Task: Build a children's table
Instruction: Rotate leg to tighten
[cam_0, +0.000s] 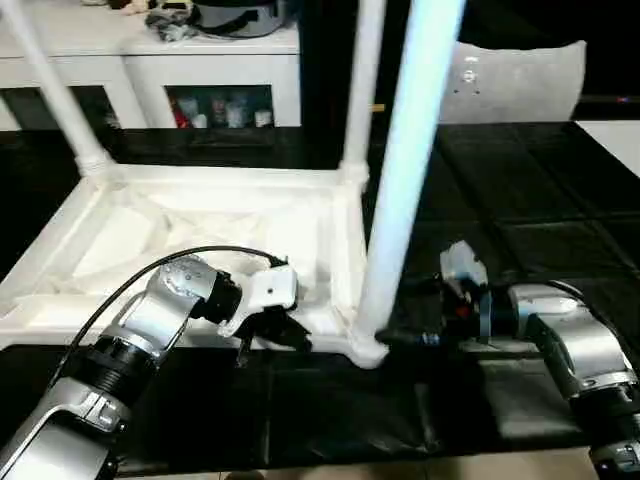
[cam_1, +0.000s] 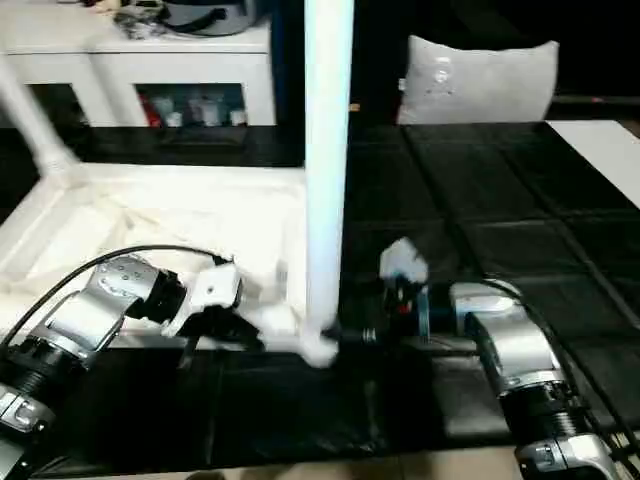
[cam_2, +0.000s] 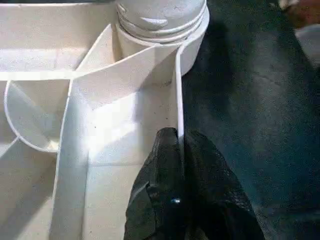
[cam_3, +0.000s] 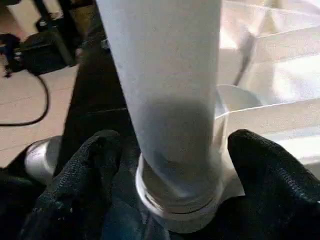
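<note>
While the white tabletop (cam_0: 200, 240) lies upside down on the black-covered table, ribbed underside facing up, the robot is at the leg-fitting step: three white legs stand upright in its corner sockets. Two far legs (cam_0: 55, 90) rise from the back corners, and the near leg (cam_0: 405, 170) stands in the front corner socket between the two pincers. The left gripper (cam_2: 177, 145) is clamped shut on the thin front rim of the tabletop, one black finger on each side of the wall, with the near leg's socket just beyond its fingertips. The right gripper (cam_3: 170, 165) stands spread wide around the base of the near leg, one finger (cam_3: 85, 165) on each side of the tube and neither visibly pressing on it; the leg's collar sits in the socket directly between them. Judging from this, the near leg is seated and being let go or re-gripped, with the left pincer steadying the top. One front corner socket beyond the left pincer appears empty, though it is hard to see. The next move probably calls for fetching the fourth leg and fitting it there. A grey cushion (cam_0: 520, 80) leans far behind the right pincer.
</note>
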